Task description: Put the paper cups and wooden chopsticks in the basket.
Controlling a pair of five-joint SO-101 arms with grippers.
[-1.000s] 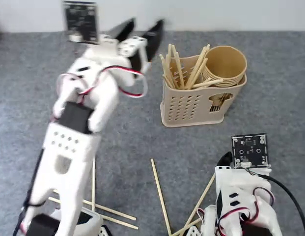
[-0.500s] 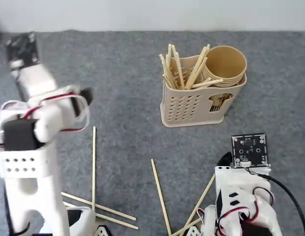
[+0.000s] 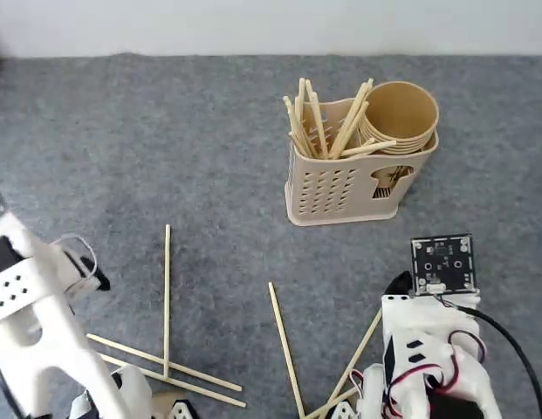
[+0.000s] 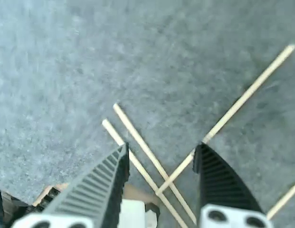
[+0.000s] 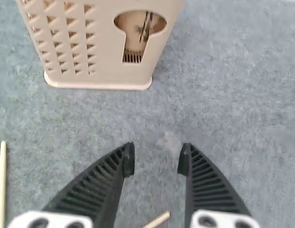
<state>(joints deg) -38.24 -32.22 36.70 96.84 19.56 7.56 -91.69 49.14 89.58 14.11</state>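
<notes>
A beige perforated basket [image 3: 340, 188] stands at the back right of the grey carpet, holding stacked paper cups [image 3: 401, 113] and a bunch of wooden chopsticks [image 3: 310, 118]. Loose chopsticks lie in front: one straight [image 3: 167, 297], two crossed beneath it [image 3: 179, 377], one in the middle [image 3: 285, 345], two by the right arm [image 3: 362, 351]. My left gripper [image 4: 161, 154] hangs open above the crossed chopsticks [image 4: 142, 147], with nothing between its fingers. My right gripper [image 5: 157, 156] is open and empty over bare carpet in front of the basket [image 5: 104, 42].
The left arm's white body [image 3: 35, 332] fills the near left corner; the right arm [image 3: 432, 349] stands at the near right. A pale wall edge [image 3: 271, 26] bounds the carpet at the back. A chopstick end [image 5: 157, 220] lies just under the right gripper.
The left arm has swung away from beside the basket, across to the left and down to the near left corner. The right arm, the basket and the loose chopsticks have not moved.
</notes>
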